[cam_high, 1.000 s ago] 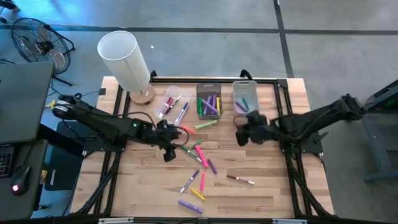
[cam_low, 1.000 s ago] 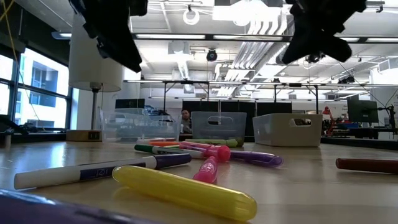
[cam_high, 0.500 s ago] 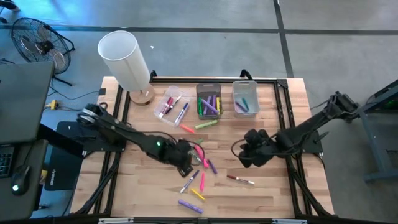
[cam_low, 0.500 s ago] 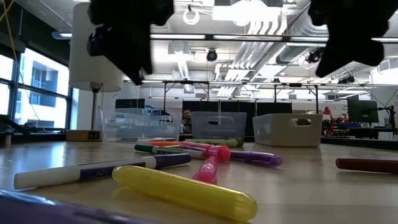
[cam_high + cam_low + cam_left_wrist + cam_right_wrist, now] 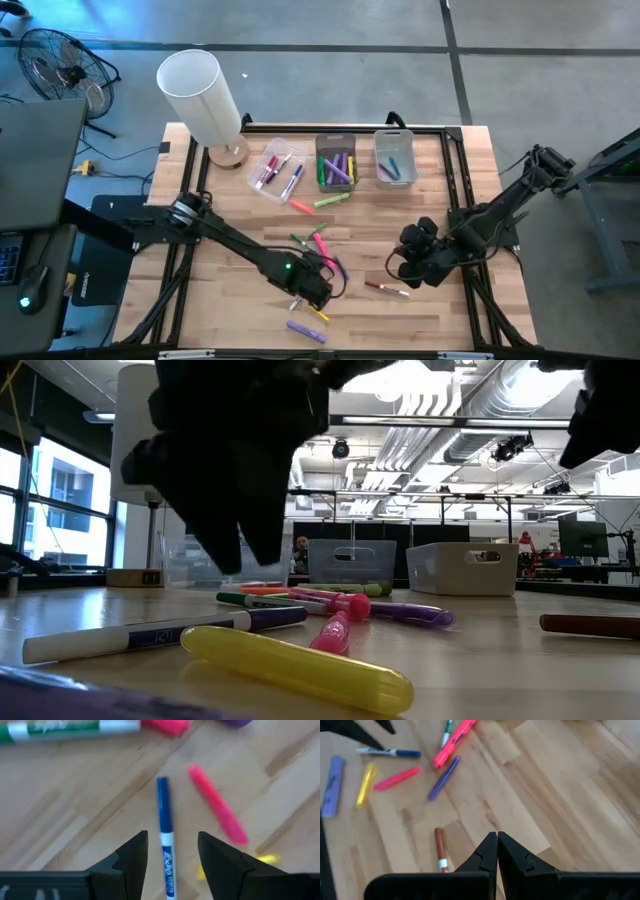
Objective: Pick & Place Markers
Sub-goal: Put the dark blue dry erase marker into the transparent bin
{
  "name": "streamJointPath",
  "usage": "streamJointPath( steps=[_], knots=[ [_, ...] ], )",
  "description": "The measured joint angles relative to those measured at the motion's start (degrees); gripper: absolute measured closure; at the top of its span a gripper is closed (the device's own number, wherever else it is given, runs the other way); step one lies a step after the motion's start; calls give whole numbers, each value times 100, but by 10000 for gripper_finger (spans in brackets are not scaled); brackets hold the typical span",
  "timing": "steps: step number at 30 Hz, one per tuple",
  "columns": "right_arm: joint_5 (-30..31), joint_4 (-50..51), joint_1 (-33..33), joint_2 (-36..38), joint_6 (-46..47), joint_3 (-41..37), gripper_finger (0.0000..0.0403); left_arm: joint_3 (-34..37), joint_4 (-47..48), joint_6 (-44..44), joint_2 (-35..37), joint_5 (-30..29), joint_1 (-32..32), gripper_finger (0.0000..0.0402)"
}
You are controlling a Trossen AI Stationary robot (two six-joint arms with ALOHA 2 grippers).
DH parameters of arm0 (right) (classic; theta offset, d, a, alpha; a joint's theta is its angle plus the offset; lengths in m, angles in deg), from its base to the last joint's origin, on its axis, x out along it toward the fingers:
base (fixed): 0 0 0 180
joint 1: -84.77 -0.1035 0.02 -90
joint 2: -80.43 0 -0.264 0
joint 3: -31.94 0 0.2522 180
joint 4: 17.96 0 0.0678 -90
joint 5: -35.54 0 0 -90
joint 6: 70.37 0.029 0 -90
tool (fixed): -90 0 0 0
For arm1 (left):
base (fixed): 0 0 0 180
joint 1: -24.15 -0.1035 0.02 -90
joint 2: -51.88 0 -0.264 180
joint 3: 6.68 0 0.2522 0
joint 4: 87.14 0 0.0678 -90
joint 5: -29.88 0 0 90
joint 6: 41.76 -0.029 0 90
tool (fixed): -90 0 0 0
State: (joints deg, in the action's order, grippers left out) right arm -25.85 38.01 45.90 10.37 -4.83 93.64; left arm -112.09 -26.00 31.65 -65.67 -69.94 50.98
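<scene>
Several markers lie loose on the wooden table [image 5: 230,320]. Among them are a white marker with a blue cap [image 5: 164,830], a pink one [image 5: 217,805], a yellow one [image 5: 300,670] and a brown one [image 5: 440,851]. My left gripper [image 5: 171,837] hangs open just above the table, its fingers standing on either side of the blue-capped marker without touching it. In the high view this gripper [image 5: 318,293] is near the table's front middle. My right gripper [image 5: 402,270] is shut with nothing in it, above the table and just behind the brown marker [image 5: 386,290].
Three bins [image 5: 336,160] holding markers stand in a row at the far edge, with a white lamp [image 5: 200,95] at the far left. More loose markers lie around the table's middle [image 5: 318,240]. A lavender marker [image 5: 306,331] lies near the front edge.
My left gripper has swung from the table's middle toward the near edge and to the right. It came down over the loose markers and rolled about its own axis, staying open. My right gripper has drawn back from the bins toward the near right, still shut.
</scene>
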Motion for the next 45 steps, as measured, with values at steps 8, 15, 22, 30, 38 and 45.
streamJointPath(
  steps=[8,15,22,30,38,45],
  knots=[
    [20,-76,-445,0,84,0,402,-60,109,343,-498,213,-16,231],
    [251,-97,-775,0,377,0,402,-86,162,345,-615,378,-18,239],
    [294,-107,-883,0,472,0,402,-82,495,575,-631,313,-117,361],
    [476,-108,-881,0,453,0,402,-35,636,143,-464,753,-318,370],
    [930,-89,-877,0,450,0,402,-26,1566,-854,534,325,-765,378],
    [1286,-18,-705,0,452,0,401,-60,2144,-2302,1476,-112,-1917,378]
  ],
)
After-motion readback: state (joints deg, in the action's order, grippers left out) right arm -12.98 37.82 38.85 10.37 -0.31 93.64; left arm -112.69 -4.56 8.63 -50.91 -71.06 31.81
